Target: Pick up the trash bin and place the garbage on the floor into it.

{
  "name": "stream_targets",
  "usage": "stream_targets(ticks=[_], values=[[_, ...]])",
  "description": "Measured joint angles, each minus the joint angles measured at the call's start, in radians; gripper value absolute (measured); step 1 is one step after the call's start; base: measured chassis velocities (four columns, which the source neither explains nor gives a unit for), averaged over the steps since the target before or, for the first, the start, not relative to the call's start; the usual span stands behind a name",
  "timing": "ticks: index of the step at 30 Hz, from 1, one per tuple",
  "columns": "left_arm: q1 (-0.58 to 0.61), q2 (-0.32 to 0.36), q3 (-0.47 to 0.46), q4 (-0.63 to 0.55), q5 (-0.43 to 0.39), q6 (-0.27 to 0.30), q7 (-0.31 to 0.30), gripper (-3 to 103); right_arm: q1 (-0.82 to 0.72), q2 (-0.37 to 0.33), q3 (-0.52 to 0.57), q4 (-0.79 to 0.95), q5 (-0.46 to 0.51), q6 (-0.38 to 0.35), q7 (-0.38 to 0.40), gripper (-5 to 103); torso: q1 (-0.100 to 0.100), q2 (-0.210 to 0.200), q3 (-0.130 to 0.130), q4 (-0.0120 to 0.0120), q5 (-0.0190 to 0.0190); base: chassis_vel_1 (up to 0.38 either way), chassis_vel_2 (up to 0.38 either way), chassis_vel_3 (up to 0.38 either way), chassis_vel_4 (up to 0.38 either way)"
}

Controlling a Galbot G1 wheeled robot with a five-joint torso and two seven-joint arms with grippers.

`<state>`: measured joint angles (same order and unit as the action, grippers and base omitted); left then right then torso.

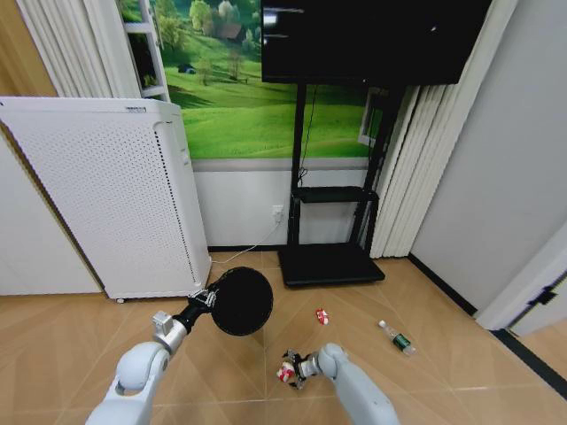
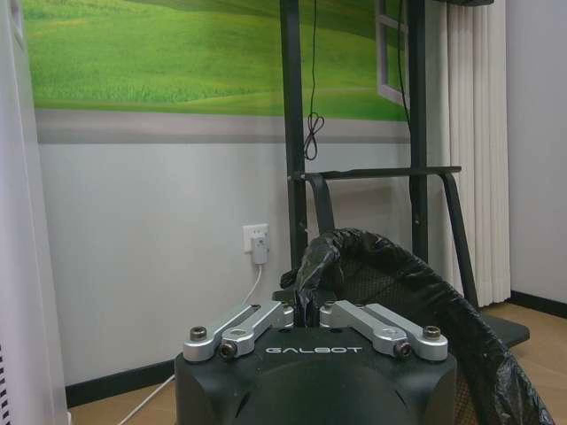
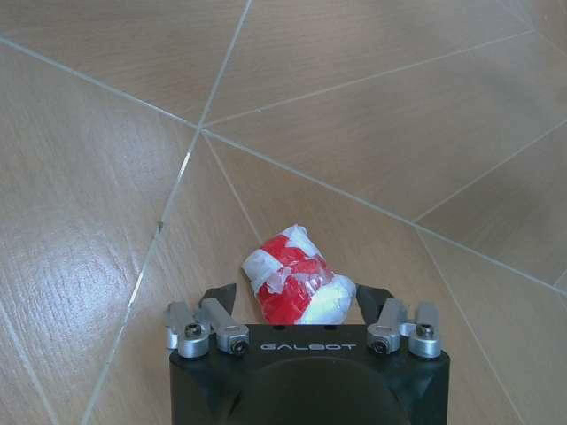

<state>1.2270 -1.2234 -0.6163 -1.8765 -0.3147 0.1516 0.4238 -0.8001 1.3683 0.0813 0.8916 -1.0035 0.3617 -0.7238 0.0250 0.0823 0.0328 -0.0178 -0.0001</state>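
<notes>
Head view: left end effector (image 1: 210,298) holds the trash bin (image 1: 241,301) up off the floor by its rim, mouth tipped toward the cam, black liner showing. Bin sits between the white cabinet (image 1: 106,195) and the TV stand (image 1: 330,261). Right end effector (image 1: 289,368) is low nr the floor w/ a crushed red-and-white wad (image 1: 285,373) at its tip. A 2nd red-and-white scrap (image 1: 322,316) lies on the floor further fwd; green bottle (image 1: 397,338) lies well apart to the right.

Left wrist view: left end effector (image 2: 308,312), fingers narrow, pinched on the liner-covered rim of the bin (image 2: 416,292). Wall socket (image 2: 257,243) behind.

Right wrist view: right end effector (image 3: 298,301) w/ fingers wide either side of the wad (image 3: 292,279); whether they touch it — can't tell. Wad seems to rest on the wood floor (image 3: 372,115).

Risks, as I judge: wad is crumpled & uneven, so it could squirt out or spin when the fingers close. Rim pinch is partly on slack liner — bin could slip or swing. Bin mouth is tilted sideways, so a dropped wad may miss or roll back out.
</notes>
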Motion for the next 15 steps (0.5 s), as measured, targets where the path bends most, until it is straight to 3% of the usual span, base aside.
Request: stream_targets(ticks=[4, 5, 8, 15], values=[[0.007, -0.001, -0.01, -0.004, -0.01, 0.0, 0.009, 7, -0.007, 0.004, 0.001, 0.002, -0.009, -0.012, 0.004, 61, 0.0, 0.0, 0.0, 0.0, -0.0003, 0.0, 0.0, 0.0, 0.0], [0.007, -0.001, -0.01, -0.004, -0.01, 0.0, 0.009, 7, -0.007, 0.004, 0.001, 0.002, -0.009, -0.012, 0.004, 61, 0.0, 0.0, 0.0, 0.0, -0.0003, 0.0, 0.0, 0.0, 0.0], [0.008, 0.0, -0.019, -0.006, -0.02, 0.0, 0.014, 7, -0.012, 0.007, -0.005, 0.004, -0.004, -0.019, 0.003, 46, 0.0, 0.0, 0.0, -0.0001, -0.0001, 0.0, 0.0, 0.0, 0.0], [0.009, 0.005, -0.037, -0.008, -0.028, 0.0, 0.019, 7, -0.015, 0.01, -0.007, 0.002, -0.002, -0.019, 0.005, 35, 0.0, 0.0, 0.0, 0.0001, 0.0, 0.0, 0.0, 0.0, 0.0]])
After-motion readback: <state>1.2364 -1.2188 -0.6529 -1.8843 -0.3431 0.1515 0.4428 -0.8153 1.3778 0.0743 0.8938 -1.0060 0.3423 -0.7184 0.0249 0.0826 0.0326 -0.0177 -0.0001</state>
